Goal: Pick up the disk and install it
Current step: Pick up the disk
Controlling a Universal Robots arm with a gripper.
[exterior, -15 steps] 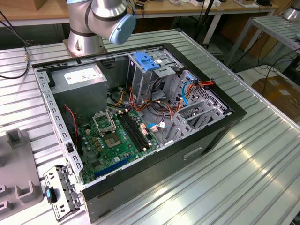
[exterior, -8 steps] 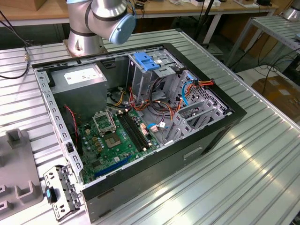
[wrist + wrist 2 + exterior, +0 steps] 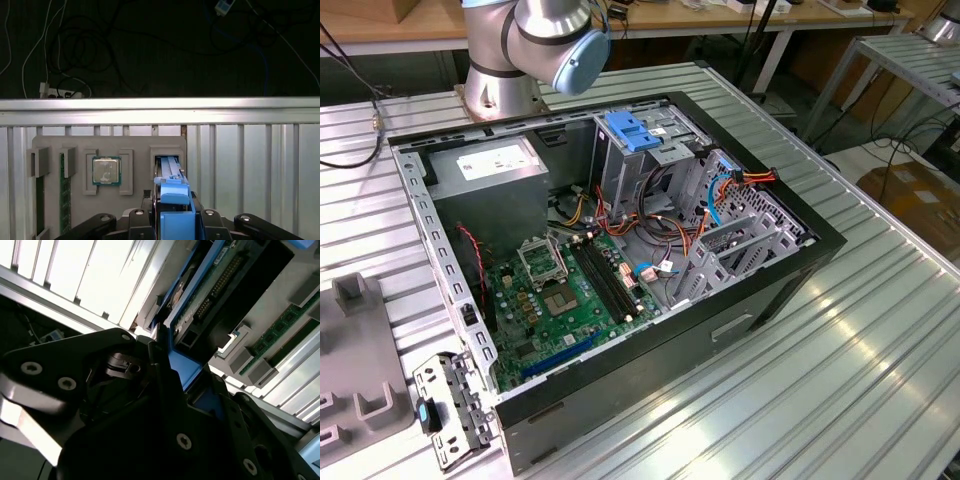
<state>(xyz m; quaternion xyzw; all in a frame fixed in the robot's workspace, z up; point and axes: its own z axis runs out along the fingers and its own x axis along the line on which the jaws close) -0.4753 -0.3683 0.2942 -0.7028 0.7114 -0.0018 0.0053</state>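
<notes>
Jaws grip disk (image 3: 173,199): blue rails, green circuit board.

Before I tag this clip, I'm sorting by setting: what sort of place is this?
Probably a robotics lab for computer assembly: an open computer case on a slotted metal table, a robot arm mounted beside it.

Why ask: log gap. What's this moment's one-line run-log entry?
gripper: shut on blue-railed rectangular metal disk | location: at slot of grey parts tray | installed: no
</notes>
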